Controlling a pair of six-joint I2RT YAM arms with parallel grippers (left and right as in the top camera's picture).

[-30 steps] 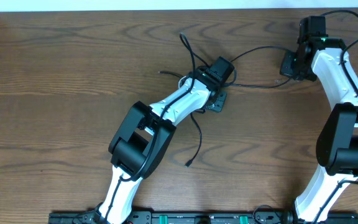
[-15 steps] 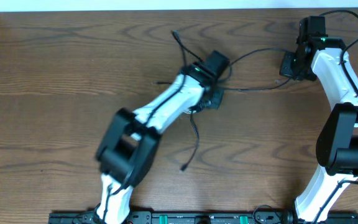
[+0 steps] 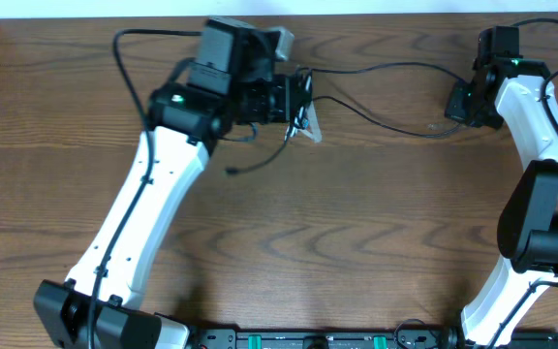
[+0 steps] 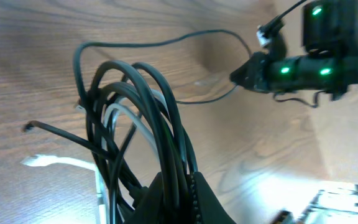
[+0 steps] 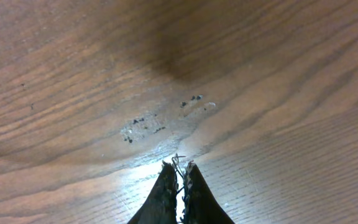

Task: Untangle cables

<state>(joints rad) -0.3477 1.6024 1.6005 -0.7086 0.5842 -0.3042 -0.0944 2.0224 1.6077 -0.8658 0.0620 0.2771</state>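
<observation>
Cables (image 4: 171,118) by far table edge (image 3: 405,15); left tool (image 3: 301,103), right tool (image 5: 179,171) clenched on them.

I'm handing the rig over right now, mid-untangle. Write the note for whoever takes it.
Left gripper: shut on the cables, a bundle of black loops with a white cable among them, apparently raised above the table.
Right gripper: shut, with what looks like a thin black strand pinched at its tips.
Two black strands run between the grippers. A loose black end trails beside the left arm.
Done: bundle gripped on the left side.
Left: loops are tangled; separate each cable and lay it out.
</observation>
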